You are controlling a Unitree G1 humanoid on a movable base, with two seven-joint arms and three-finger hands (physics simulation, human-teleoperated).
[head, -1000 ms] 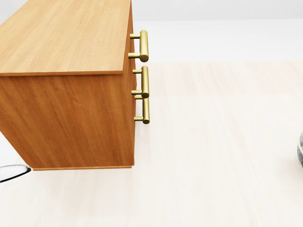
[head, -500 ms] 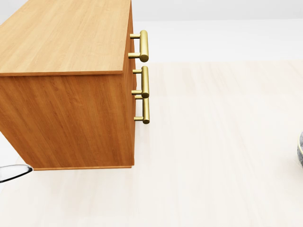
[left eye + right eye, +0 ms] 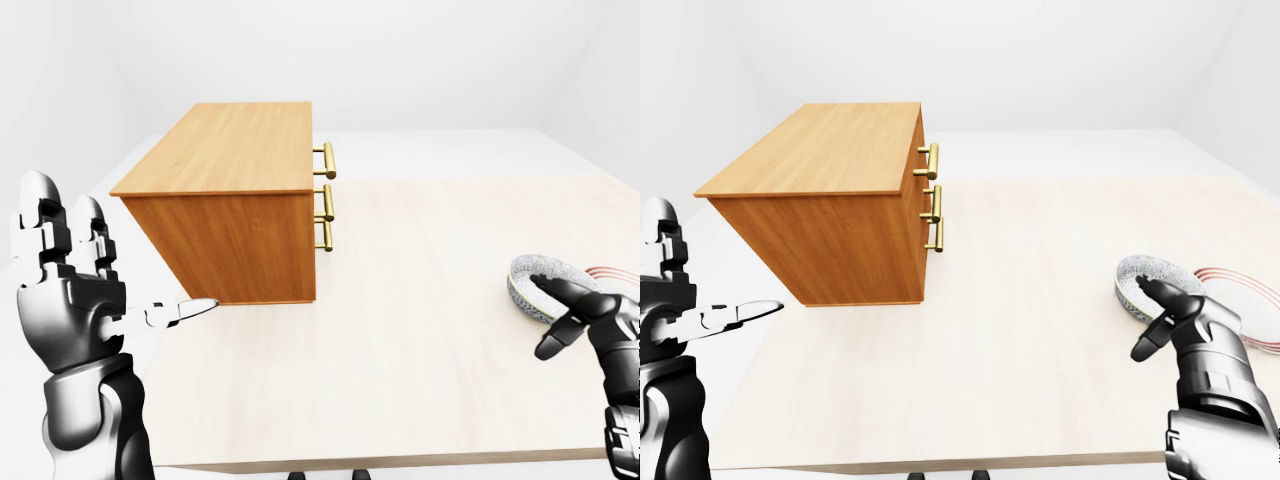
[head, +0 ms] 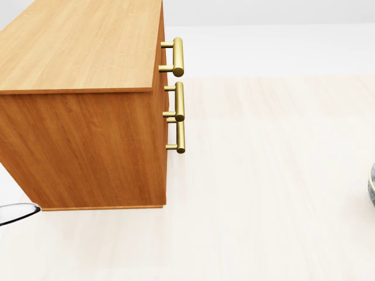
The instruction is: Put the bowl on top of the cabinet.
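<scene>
No writing, brand or label is showing on anything in these views.

One cabinet is standing on the pale wooden table; it is a plain box of warm orange-brown wood with a visible grain, its flat top lighter than its side. Three brass handles, smooth cylinders on short posts, are stacked one above another on its right-hand face in the head view.

One bowl is sitting on the table well to the right of the cabinet, not on top of it. It is round and shallow, with a speckled grey-and-white wall that looks like glazed stoneware. Beside it, farther right, one flat white plate with thin red rings along its rim is lying on the table.

The right hand, glossy black and silver metal, is hovering just below the bowl in the right-eye view, its fingers spread and curved, grasping nothing; whether a fingertip is touching the bowl's rim cannot be told.

The left hand is raised upright well left of the bowl, two fingers pointing up and a thumb jutting toward the cabinet's lower corner, released and empty.
</scene>
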